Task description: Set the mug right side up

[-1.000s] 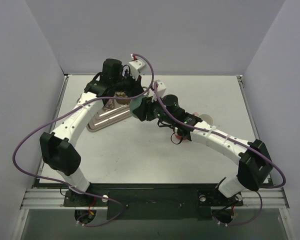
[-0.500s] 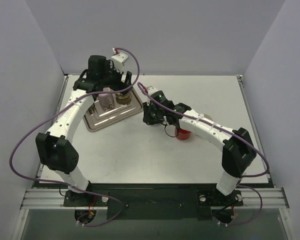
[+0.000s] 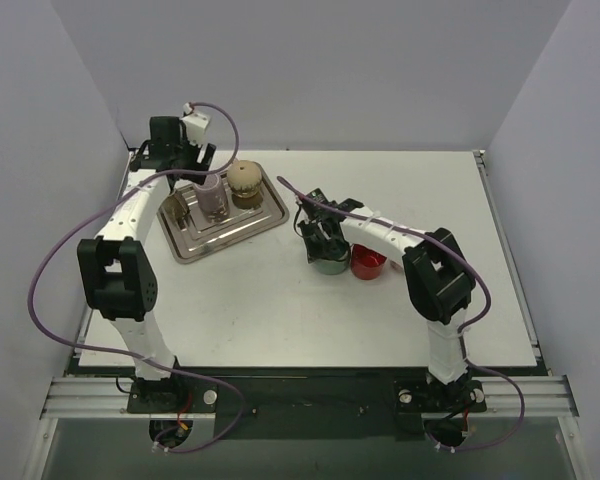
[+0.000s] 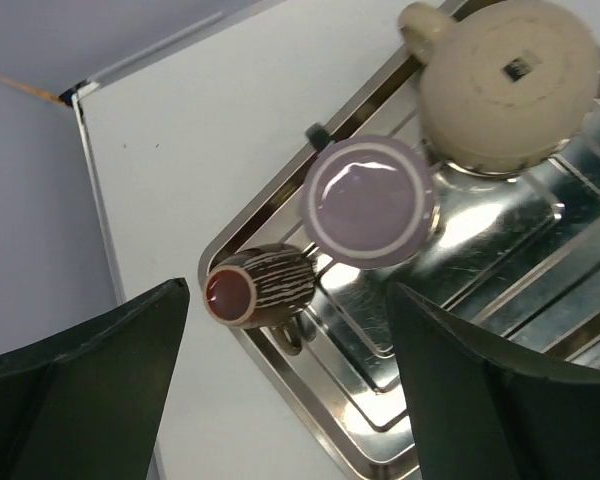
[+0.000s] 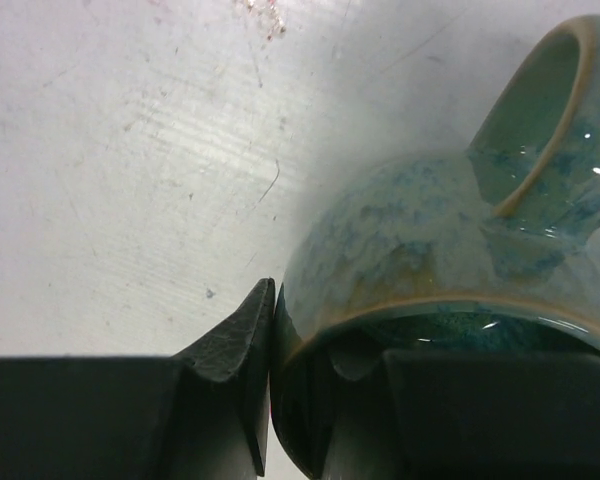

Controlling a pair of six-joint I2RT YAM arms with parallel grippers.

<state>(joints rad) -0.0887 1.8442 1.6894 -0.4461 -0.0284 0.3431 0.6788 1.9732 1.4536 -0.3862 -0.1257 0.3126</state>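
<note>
The mug (image 3: 330, 264) is a blue-green glazed one, on the white table right of the tray. In the right wrist view the mug (image 5: 410, 240) fills the right half, handle at upper right, its opening toward the camera. My right gripper (image 3: 323, 250) (image 5: 280, 310) is shut on its rim, one finger outside the wall and one inside. My left gripper (image 3: 180, 160) (image 4: 290, 290) hangs open and empty over the tray's back left corner.
A steel tray (image 3: 230, 232) (image 4: 280, 370) holds a brown striped cup (image 4: 265, 283) on its side, a purple cup (image 4: 368, 200) and a beige pot (image 4: 510, 80). A red cup (image 3: 368, 263) stands right beside the mug. Grey walls enclose the table.
The left gripper opened and pulled back to the far left over the tray. The right gripper closed on the mug and carried it from the tray's edge down beside the red cup.
</note>
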